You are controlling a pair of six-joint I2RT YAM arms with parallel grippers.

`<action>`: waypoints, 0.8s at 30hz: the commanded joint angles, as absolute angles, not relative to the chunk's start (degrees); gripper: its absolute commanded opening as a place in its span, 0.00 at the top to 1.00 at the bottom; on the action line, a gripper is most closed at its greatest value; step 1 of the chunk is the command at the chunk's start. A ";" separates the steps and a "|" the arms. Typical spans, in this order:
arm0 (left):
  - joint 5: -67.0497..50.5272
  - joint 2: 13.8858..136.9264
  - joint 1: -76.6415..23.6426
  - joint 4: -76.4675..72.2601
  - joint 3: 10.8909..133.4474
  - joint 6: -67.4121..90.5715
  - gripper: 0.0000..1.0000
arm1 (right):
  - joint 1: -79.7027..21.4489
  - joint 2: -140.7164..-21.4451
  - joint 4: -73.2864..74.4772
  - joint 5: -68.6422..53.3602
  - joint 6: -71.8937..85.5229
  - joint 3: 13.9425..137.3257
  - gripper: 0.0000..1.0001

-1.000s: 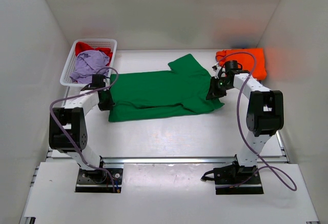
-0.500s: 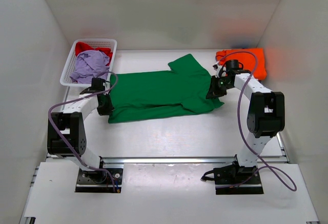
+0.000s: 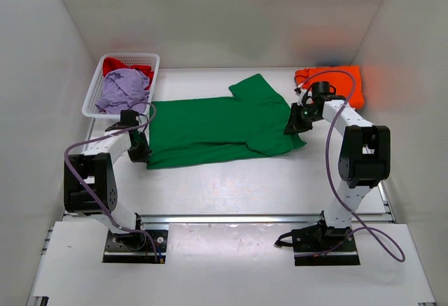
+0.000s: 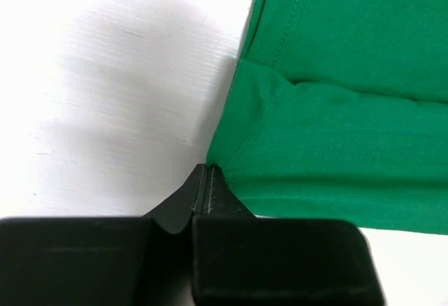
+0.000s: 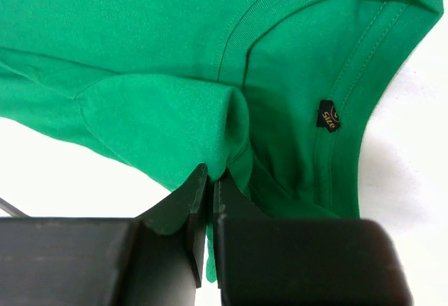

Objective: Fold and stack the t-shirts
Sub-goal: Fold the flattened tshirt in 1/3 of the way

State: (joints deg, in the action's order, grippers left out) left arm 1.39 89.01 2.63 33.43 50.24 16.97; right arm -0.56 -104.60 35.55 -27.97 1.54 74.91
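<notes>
The bright green t-shirt [image 3: 217, 125] lies spread across the middle of the table, its near side folded over. My left gripper [image 3: 140, 148] is shut on the shirt's bottom left corner [image 4: 231, 153]. My right gripper [image 3: 295, 122] is shut on a fold of the green cloth [image 5: 224, 145] beside the neckline, where a black size label [image 5: 327, 115] shows. A folded orange t-shirt [image 3: 336, 84] lies at the far right. A lavender t-shirt [image 3: 123, 87] and a red one [image 3: 120, 64] lie in the basket.
A white mesh basket [image 3: 96, 89] stands at the far left, close behind my left arm. White walls enclose the table on three sides. Bare white tabletop [image 3: 231, 183] lies between the shirt and the arm bases.
My left gripper has slid toward the near left, drawing the shirt's bottom corner with it. My right gripper has stayed in place, still holding the shirt by the collar.
</notes>
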 commanded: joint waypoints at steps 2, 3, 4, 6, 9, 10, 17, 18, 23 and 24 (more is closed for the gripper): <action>3.86 87.01 3.34 32.70 51.94 15.65 1.00 | -0.09 -103.62 35.24 -27.86 1.49 78.22 1.00; 3.43 87.19 3.51 32.09 52.38 15.38 0.98 | -0.09 -103.71 35.51 -28.04 1.58 78.31 1.00; 3.78 87.36 2.91 31.65 52.56 15.03 0.84 | -0.09 -103.97 36.03 -27.17 1.50 78.66 1.00; 4.48 88.33 2.72 32.34 54.66 14.51 0.66 | -0.09 -104.06 37.00 -23.93 0.79 79.27 1.00; 4.30 87.90 2.38 33.57 56.69 14.94 0.60 | -2.01 -102.75 38.76 -15.33 0.53 79.72 0.88; 4.31 87.37 2.11 33.66 56.86 15.29 0.59 | -2.20 -102.48 39.02 -13.21 0.70 80.06 0.85; 2.02 84.11 -2.45 33.05 57.92 18.37 0.63 | -5.97 -99.49 40.52 2.17 1.23 81.29 0.60; 2.20 84.63 -2.81 33.31 58.44 19.07 0.64 | -6.67 -99.49 40.34 2.46 1.06 81.47 0.56; 2.54 88.23 -8.07 29.90 56.87 22.23 0.66 | -8.61 -99.67 34.04 -9.80 3.15 79.20 0.58; 2.46 88.94 -9.39 28.84 56.52 22.58 0.66 | -8.35 -100.19 32.88 -12.02 3.34 78.32 0.61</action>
